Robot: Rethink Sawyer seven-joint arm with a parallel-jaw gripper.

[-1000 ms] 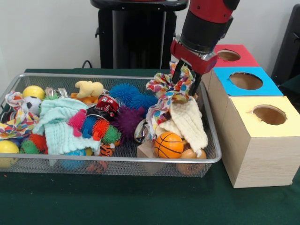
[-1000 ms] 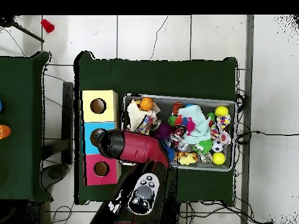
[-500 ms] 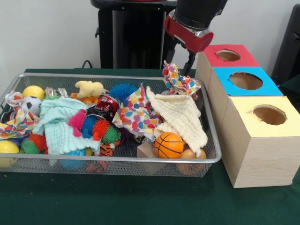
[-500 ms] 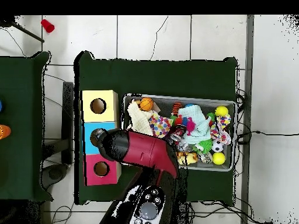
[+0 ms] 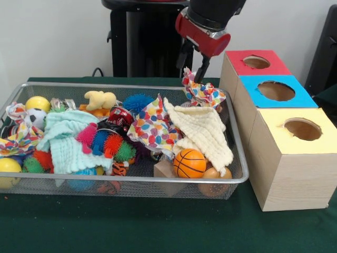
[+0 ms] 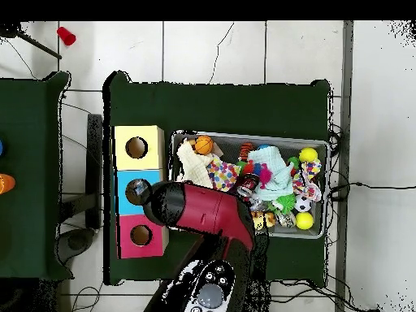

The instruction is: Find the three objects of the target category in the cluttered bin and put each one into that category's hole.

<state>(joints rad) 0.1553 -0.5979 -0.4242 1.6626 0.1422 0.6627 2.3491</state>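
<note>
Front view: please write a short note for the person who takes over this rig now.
End effector: open, empty, above the right far corner of the wire mesh bin.
Under it a crumpled multicoloured patterned cloth lies at that corner, beside the red-topped wooden box.
The cream knitted cloth and mint knitted cloth lie in the bin.
Done: nothing shows at any hole.
Left: apparently all three items.

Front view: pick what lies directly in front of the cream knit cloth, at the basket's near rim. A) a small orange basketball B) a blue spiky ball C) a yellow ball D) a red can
A: the small orange basketball sits just below the cream knit cloth, against the basket's near rim.
</note>
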